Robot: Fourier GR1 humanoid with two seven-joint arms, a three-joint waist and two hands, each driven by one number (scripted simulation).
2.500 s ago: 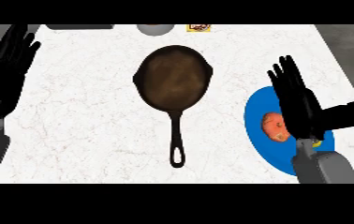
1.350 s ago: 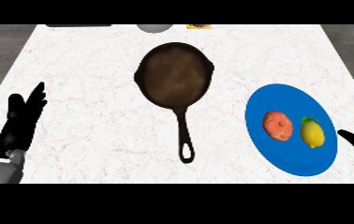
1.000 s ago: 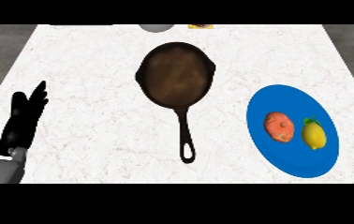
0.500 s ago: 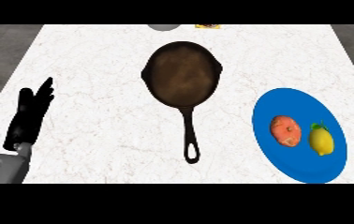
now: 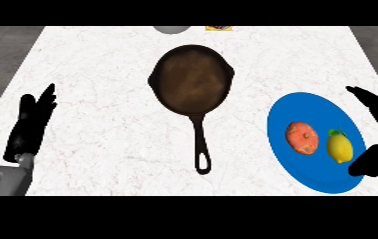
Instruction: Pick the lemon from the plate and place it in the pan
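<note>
A yellow lemon (image 5: 339,147) lies on the right side of a blue plate (image 5: 294,108), next to a round orange-red fruit (image 5: 303,137). The dark pan (image 5: 192,80) sits in the middle of the counter with its handle (image 5: 201,148) pointing toward me; nothing lies in it. My right hand (image 5: 363,97) shows only at the right edge: one black part above the lemon, another below it at the plate's rim, spread wide apart and holding nothing. My left hand (image 5: 29,128) rests open at the far left, fingers up.
A grey round object (image 5: 173,29) and a small yellow-brown item (image 5: 218,28) sit at the counter's far edge. The white marbled counter (image 5: 103,83) stretches between the left hand and the pan.
My right hand, out of sight half a second ago, has come in at the right edge beside the plate. The left hand has barely moved. Pan, plate and fruit stay put.
</note>
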